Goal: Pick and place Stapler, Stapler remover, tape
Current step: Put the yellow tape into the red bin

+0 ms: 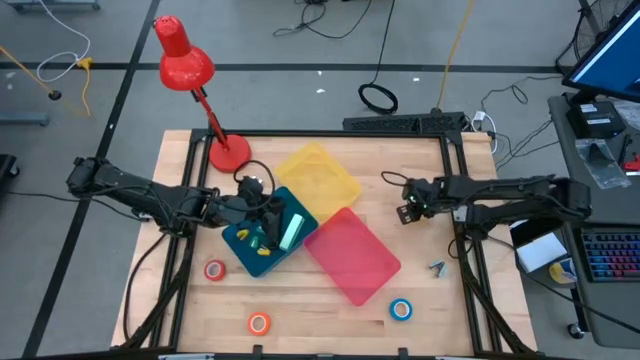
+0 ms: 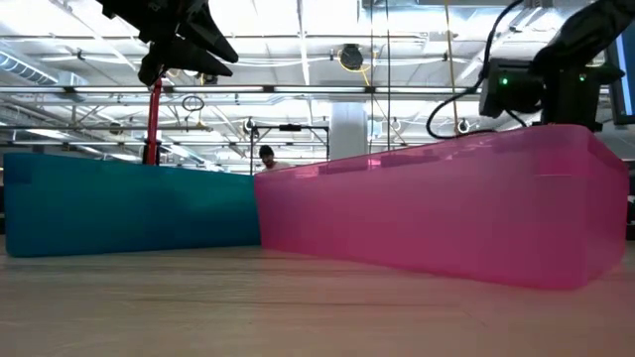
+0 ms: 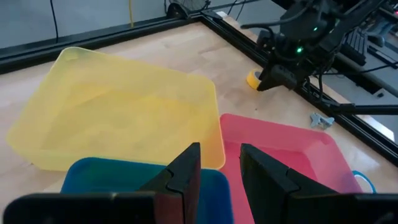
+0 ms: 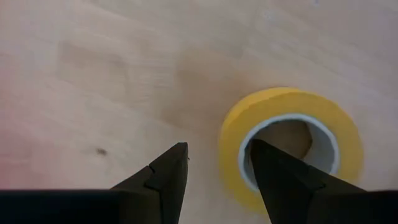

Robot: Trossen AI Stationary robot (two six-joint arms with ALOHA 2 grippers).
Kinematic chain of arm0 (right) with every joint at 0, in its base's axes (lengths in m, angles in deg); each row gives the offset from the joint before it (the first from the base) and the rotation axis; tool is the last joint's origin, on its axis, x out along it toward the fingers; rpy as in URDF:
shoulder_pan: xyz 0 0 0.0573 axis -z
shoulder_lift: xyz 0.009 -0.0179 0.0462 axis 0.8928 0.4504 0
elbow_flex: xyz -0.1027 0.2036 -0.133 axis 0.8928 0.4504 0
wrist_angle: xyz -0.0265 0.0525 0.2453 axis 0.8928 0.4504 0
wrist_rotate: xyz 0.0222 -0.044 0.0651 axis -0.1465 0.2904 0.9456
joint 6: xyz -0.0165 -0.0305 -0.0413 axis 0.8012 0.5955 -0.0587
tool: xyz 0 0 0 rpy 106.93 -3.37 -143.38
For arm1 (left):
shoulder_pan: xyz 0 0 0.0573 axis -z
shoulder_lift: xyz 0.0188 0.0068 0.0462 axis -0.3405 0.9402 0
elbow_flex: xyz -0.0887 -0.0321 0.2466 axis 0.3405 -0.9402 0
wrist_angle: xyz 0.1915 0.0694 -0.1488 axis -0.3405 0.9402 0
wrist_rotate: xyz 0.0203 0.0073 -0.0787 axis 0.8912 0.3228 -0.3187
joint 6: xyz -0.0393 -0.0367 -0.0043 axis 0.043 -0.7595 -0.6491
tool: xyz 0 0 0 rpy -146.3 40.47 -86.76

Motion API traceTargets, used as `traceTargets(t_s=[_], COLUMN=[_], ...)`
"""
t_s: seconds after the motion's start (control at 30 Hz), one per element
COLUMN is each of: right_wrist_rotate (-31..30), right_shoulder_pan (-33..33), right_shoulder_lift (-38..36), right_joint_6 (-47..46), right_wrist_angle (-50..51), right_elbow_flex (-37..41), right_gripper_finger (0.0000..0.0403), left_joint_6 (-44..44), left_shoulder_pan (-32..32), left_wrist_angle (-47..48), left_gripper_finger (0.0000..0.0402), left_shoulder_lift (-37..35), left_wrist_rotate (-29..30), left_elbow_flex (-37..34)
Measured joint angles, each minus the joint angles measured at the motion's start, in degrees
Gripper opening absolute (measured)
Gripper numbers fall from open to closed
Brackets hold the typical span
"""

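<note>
A pale green stapler [image 1: 291, 231] lies in the blue tray [image 1: 243, 240], beside small yellow things. My left gripper [image 1: 272, 212] hovers above this tray, open and empty; its fingers [image 3: 186, 165] show in the left wrist view. My right gripper [image 1: 408, 211] is open over bare table right of the yellow tray. A yellow tape roll [image 4: 289, 140] lies flat below it, one finger [image 4: 277, 177] over the roll's near rim. Red tape [image 1: 215, 270], orange tape [image 1: 259, 322] and blue tape [image 1: 401, 309] lie flat near the front. The metal stapler remover [image 1: 437, 267] lies right of the pink tray.
The yellow tray [image 1: 318, 172], the blue tray and the pink tray [image 1: 352, 256] lie side by side, slanted, across the table's middle. A red desk lamp [image 1: 228, 152] stands at the far left. Black rails [image 1: 463, 190] run along the table's edges.
</note>
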Motion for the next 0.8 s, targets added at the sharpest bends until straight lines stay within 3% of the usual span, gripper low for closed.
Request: traceTargets(t_s=[0.27, 0.37, 0.5, 0.67, 0.8], right_wrist_rotate=[0.8, 0.9, 1.1, 8.6, 18.2], right_shoulder_pan=[0.0, 0.0, 0.0, 0.0, 0.1], right_shoulder_lift=[4.0, 3.7, 2.2, -2.0, -6.8], right_joint_6=[0.0, 0.0, 0.6, 2.7, 1.8], right_wrist_angle=[-2.7, -2.9, -2.5, -6.1, -19.5], right_elbow_flex=[1.7, 1.7, 1.4, 0.1, 0.0], right_gripper_finger=[0.0158, 0.0123, 0.0047, 0.0032, 0.0032], left_joint_6=[0.2, 0.3, -0.2, -1.1, 2.3], left_shoulder_pan=[0.0, 0.0, 0.0, 0.0, 0.0], left_wrist_angle=[0.0, 0.0, -0.1, -4.2, -12.0], left_gripper_finger=[0.0113, 0.0113, 0.0113, 0.0113, 0.0113], left_shoulder_lift=[0.0, 0.0, 0.0, 0.0, 0.2], left_wrist_rotate=[0.0, 0.0, 0.0, -2.4, -7.2], left_elbow_flex=[0.0, 0.0, 0.0, 0.0, 0.0])
